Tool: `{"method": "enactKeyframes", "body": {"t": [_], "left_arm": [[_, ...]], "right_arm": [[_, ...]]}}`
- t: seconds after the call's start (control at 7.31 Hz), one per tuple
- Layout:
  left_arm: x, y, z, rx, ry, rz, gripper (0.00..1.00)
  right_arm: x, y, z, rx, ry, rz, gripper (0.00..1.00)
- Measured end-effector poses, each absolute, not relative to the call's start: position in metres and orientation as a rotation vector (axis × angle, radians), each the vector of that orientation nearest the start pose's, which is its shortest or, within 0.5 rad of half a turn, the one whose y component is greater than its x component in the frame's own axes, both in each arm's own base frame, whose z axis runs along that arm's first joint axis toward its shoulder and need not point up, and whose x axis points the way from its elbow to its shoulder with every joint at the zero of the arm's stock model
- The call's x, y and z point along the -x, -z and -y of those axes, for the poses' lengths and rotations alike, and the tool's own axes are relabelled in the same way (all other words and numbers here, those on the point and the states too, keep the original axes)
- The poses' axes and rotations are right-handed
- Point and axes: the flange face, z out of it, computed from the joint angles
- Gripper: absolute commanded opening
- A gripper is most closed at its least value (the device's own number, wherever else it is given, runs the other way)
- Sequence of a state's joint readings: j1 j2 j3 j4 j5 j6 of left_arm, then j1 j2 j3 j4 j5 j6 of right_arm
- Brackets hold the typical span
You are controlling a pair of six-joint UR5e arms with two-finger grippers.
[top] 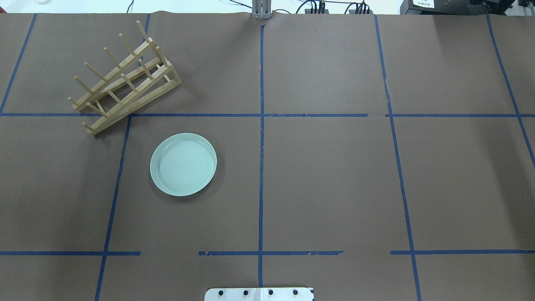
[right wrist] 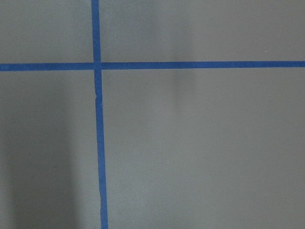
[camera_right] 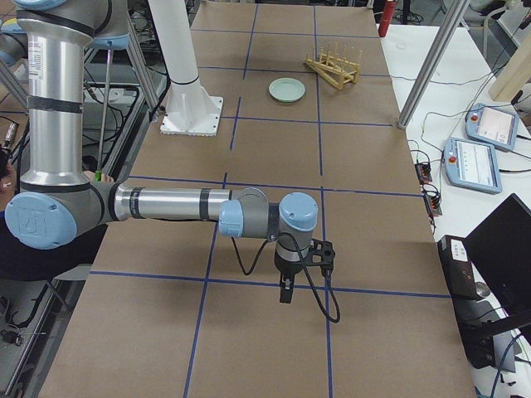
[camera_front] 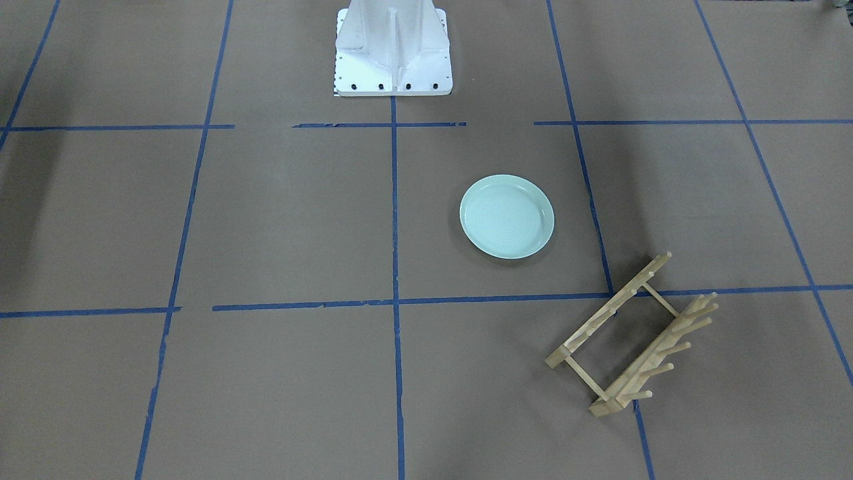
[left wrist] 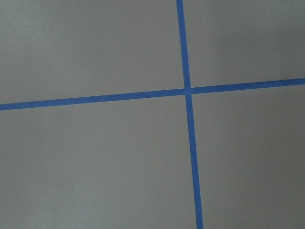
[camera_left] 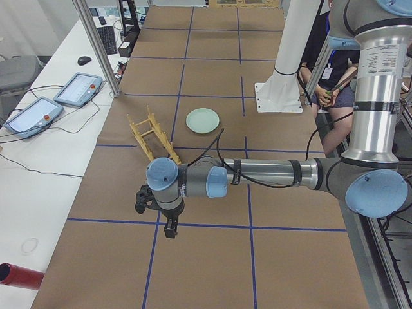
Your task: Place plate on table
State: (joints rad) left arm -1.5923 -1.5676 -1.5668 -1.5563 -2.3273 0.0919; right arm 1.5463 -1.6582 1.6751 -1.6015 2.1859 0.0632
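The pale mint-green plate point(camera_front: 506, 217) lies flat on the brown paper-covered table point(camera_front: 266, 220), apart from the wooden rack; it also shows in the overhead view point(top: 183, 164) and both side views point(camera_left: 203, 120) point(camera_right: 287, 89). Nothing touches it. My left gripper point(camera_left: 168, 228) hangs over the table's left end, far from the plate. My right gripper point(camera_right: 286, 292) hangs over the right end, also far from it. Both are open. Both wrist views show only paper and blue tape lines.
An empty wooden peg rack point(camera_front: 633, 333) point(top: 125, 79) stands just beyond the plate on my left side. The white robot pedestal point(camera_front: 393, 50) is at the table's near edge. Teach pendants point(camera_left: 38, 112) point(camera_right: 477, 162) lie on side benches. A person point(camera_left: 328, 90) sits behind the robot.
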Motion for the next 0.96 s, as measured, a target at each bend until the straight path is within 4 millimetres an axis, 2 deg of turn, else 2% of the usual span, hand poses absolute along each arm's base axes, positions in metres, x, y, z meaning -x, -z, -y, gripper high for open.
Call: {"method": "enactKeyframes", "body": {"t": [0.27,0.96], "left_arm": [[0.0780,-0.6686,0.4817,-0.014,-0.050,-0.755,1.00],[0.0802,-0.6637,0.4814,-0.018,-0.047,-0.757,1.00]], "right_arm": [[-0.0647,-0.6620,0.4553,0.040,-0.042,0.614,1.00],[-0.0645,-0.6620,0.4554,0.041,-0.042,0.614,1.00]]}}
